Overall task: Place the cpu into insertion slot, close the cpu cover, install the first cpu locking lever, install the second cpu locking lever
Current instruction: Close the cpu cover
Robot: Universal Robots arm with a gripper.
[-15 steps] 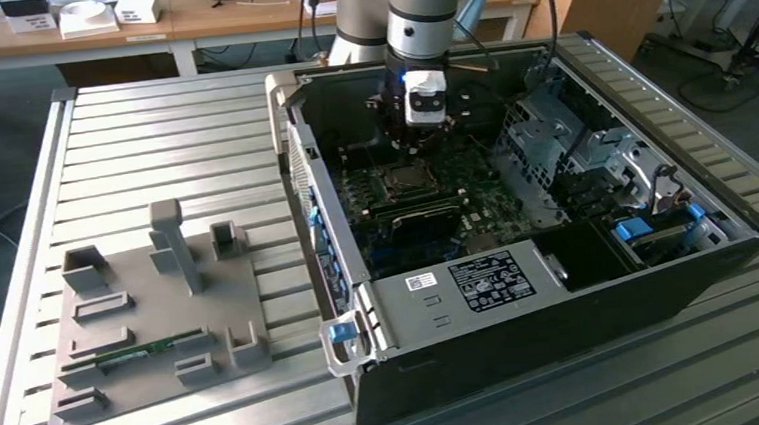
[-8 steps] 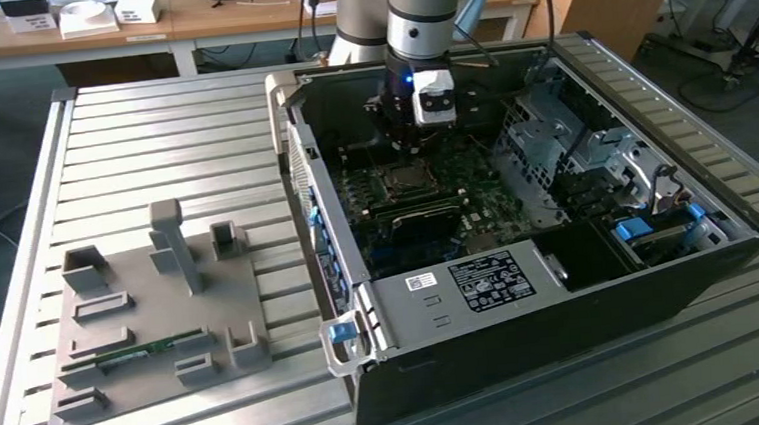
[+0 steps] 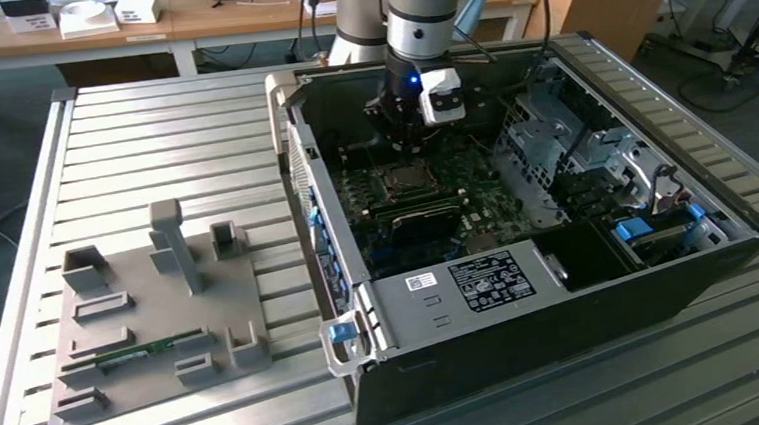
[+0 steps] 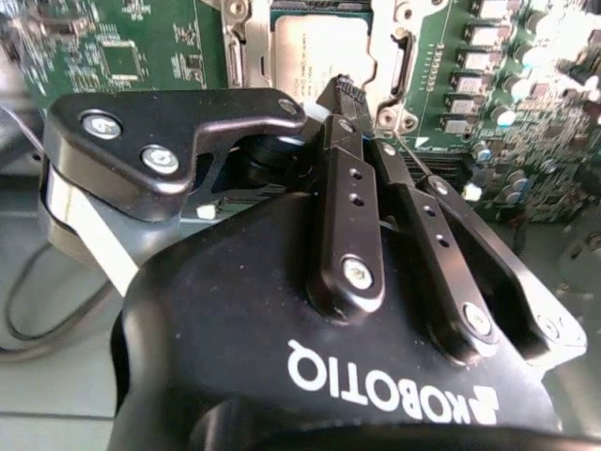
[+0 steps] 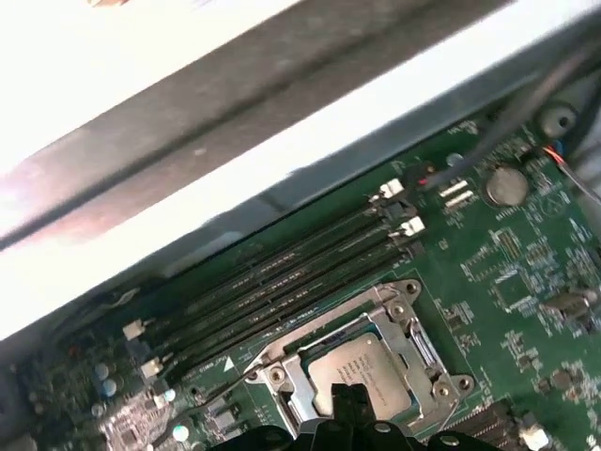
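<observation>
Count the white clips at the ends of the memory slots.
4: two clips at one end of the memory slots, two at the other end. Darker ones may be hidden.

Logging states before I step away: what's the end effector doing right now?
End effector: closed, nothing visible between its fingertips, tips close over the cpu.

Open computer case (image 3: pixel 562 330) on slatted table (image 3: pixel 161 138); grey fixture tray (image 3: pixel 159 318) beside.
</observation>
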